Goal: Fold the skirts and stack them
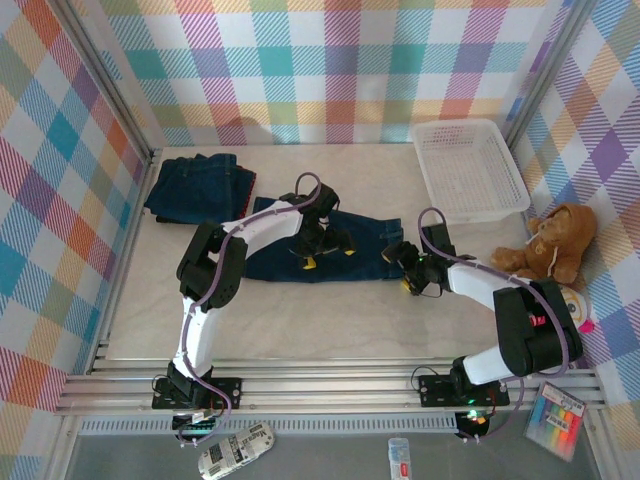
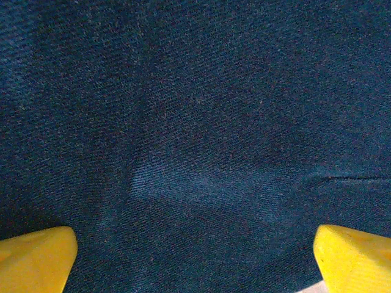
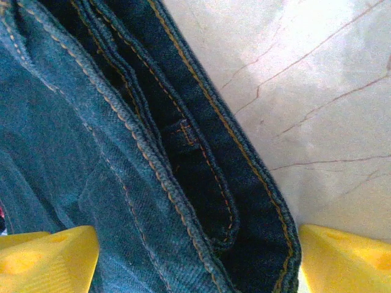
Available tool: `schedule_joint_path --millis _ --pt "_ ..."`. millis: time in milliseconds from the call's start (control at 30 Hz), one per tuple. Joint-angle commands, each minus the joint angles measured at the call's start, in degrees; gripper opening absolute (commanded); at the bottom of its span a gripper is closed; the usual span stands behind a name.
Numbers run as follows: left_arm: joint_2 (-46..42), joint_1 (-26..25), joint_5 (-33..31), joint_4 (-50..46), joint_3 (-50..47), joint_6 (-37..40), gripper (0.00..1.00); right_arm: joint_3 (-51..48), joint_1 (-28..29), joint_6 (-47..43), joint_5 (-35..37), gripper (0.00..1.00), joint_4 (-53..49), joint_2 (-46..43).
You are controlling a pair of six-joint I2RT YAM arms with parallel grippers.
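Observation:
A dark blue denim skirt (image 1: 290,255) lies folded in half in the middle of the table. My left gripper (image 1: 328,256) hovers low over its centre, open; in the left wrist view its yellow fingertips (image 2: 36,259) stand wide apart over plain denim (image 2: 195,122). My right gripper (image 1: 408,270) is at the skirt's right edge. In the right wrist view its yellow fingertips (image 3: 348,259) straddle the skirt's stitched hem (image 3: 183,159), still spread wide. More folded denim skirts (image 1: 200,188) are stacked at the back left.
A white mesh basket (image 1: 430,185) stands at the back right. A brown teddy bear (image 1: 550,245) sits against the right wall. Bare pale table (image 1: 330,315) runs in front of the skirt. Checked walls close in three sides.

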Motion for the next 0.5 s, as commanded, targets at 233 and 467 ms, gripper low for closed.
schedule_joint_path --millis 233,467 --pt "-5.27 1.38 2.16 -1.0 -1.48 -1.1 1.0 -3.68 0.75 1.85 3.95 0.27 7.37 -1.34" --pt "-13.41 7.9 -5.13 -5.73 -6.12 3.19 1.0 -4.17 -2.9 -5.08 6.49 0.0 0.44 -4.48"
